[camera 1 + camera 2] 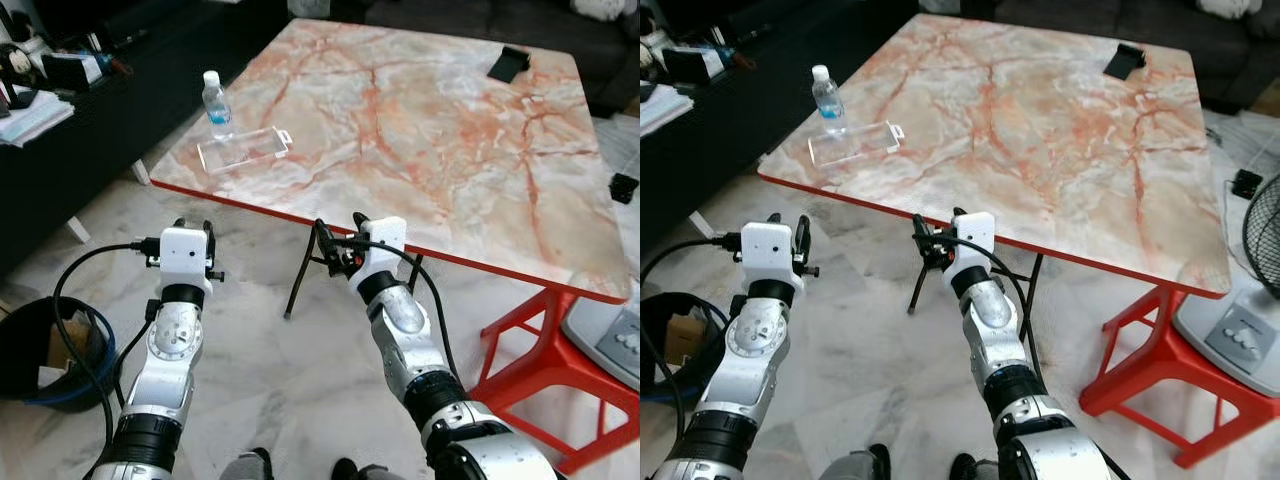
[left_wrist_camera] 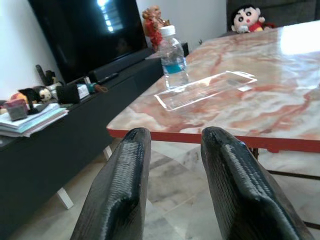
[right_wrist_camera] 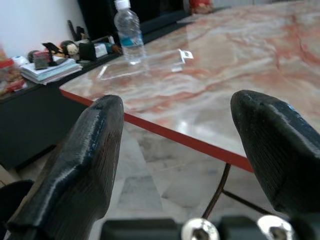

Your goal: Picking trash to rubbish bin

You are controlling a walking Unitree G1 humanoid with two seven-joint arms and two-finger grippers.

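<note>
A clear water bottle (image 1: pixel 215 103) with a blue label stands upright near the left corner of the marble table (image 1: pixel 430 130). A clear plastic tray (image 1: pixel 243 150) lies flat just in front of it. Both grippers hover above and short of the table's red front edge. My left gripper (image 1: pixel 193 229) is open with a narrow gap and points toward the bottle (image 2: pixel 173 60) and tray (image 2: pixel 205 89). My right gripper (image 1: pixel 338 236) is open wide and holds nothing; its fingertips (image 3: pixel 100 120) face the table edge. A black rubbish bin (image 1: pixel 25 345) stands on the floor at my lower left.
A small black object (image 1: pixel 508 64) lies at the table's far right. The table stands on dark legs (image 1: pixel 530 350). A dark low cabinet (image 1: pixel 90 130) with books and clutter runs along the left. A fan base (image 1: pixel 610 330) stands at the right. The floor is pale marble tile.
</note>
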